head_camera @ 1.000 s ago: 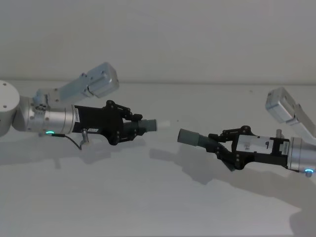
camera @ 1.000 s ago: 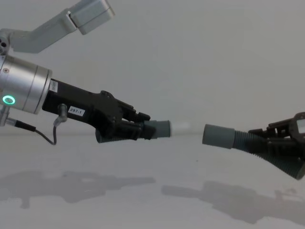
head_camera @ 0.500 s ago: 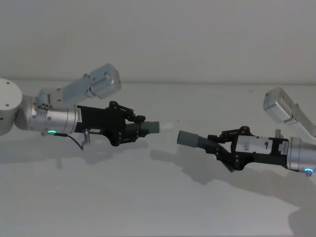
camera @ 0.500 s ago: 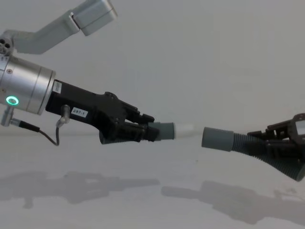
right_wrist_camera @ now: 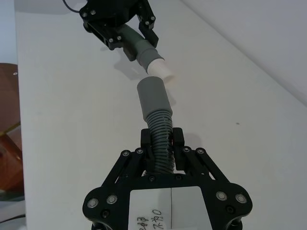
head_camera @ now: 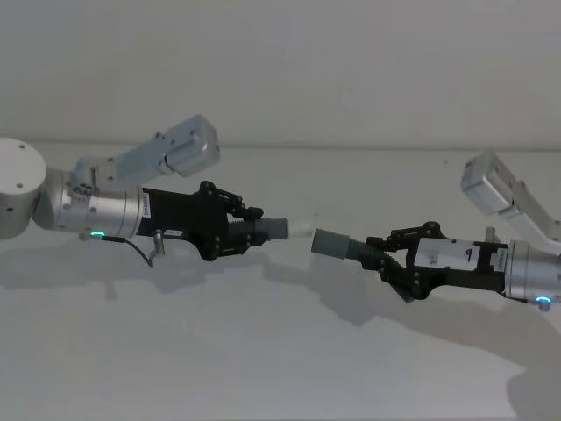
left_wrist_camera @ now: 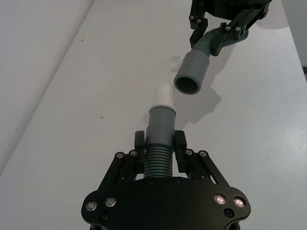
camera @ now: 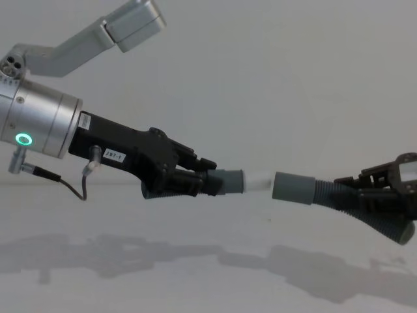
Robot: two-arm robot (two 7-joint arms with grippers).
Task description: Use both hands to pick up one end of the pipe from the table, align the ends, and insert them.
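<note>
Facing each other above the table (head_camera: 280, 351), the two pipe pieces are held in the air, tips close but not joined. The left gripper (head_camera: 235, 230) is clamped where the ribs meet the smooth collar of the pale-tipped piece (head_camera: 279, 229). The right gripper (head_camera: 392, 260) is clamped on the ribs of the socket piece (head_camera: 337, 245), its mouth just beside the pale tip.
</note>
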